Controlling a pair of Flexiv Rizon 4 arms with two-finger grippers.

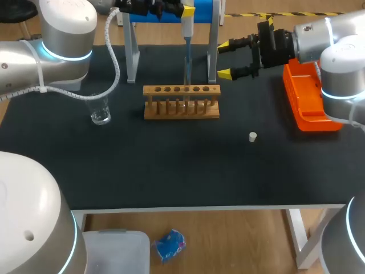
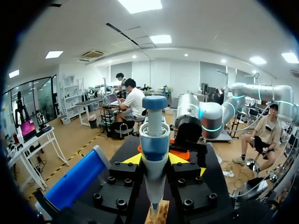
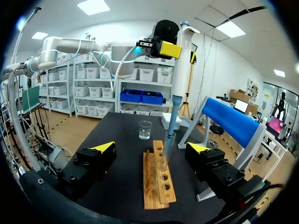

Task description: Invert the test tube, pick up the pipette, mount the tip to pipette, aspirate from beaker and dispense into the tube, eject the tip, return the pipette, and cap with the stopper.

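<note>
My left gripper (image 1: 181,9) is shut on the white and blue pipette (image 1: 186,27), which hangs upright over the wooden rack (image 1: 181,103). The pipette's clear tip reaches down into the test tube (image 1: 186,85) standing in a middle hole of the rack. In the left wrist view the pipette (image 2: 154,154) sits between the yellow fingertips (image 2: 133,159), with the rack (image 2: 157,212) below. My right gripper (image 1: 228,57) is open and holds nothing, just right of the rack. It faces the rack (image 3: 159,179), the tube (image 3: 163,161) and the pipette (image 3: 180,74). The beaker (image 1: 100,112) stands left of the rack. The white stopper (image 1: 252,136) lies at front right.
An orange tip box (image 1: 308,100) lies at the right edge under my right arm. The blue pipette stand (image 1: 171,12) rises behind the rack, with its white legs (image 1: 132,57) on the mat. The black mat in front of the rack holds only the stopper.
</note>
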